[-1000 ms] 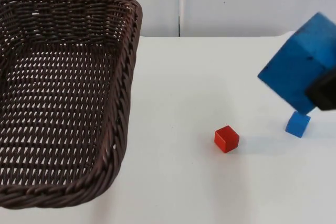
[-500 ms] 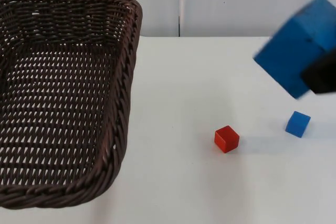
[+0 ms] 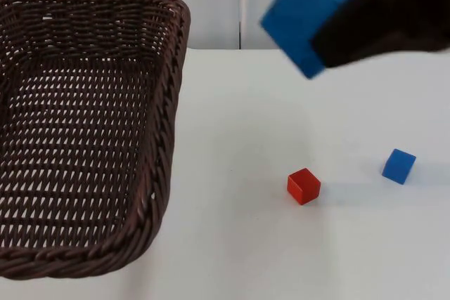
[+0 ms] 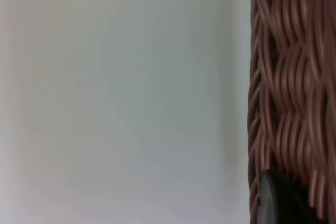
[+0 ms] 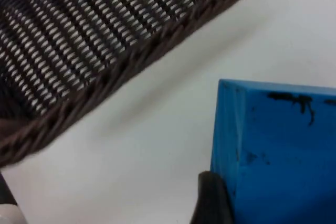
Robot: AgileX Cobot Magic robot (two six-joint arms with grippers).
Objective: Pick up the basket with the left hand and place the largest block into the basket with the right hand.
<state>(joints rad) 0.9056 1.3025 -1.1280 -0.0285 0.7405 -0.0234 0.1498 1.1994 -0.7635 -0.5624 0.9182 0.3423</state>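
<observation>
The right gripper, pinching the large blue block, hangs toward the tabletop's far edge, with the basket leftward in the left gripper's clamp.

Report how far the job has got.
Done: the left gripper holds the basket by its rim. In hand: the right gripper carries the big blue block above the table, short of the basket. Left: release it inside. The red block and small blue block lie on the table.
</observation>
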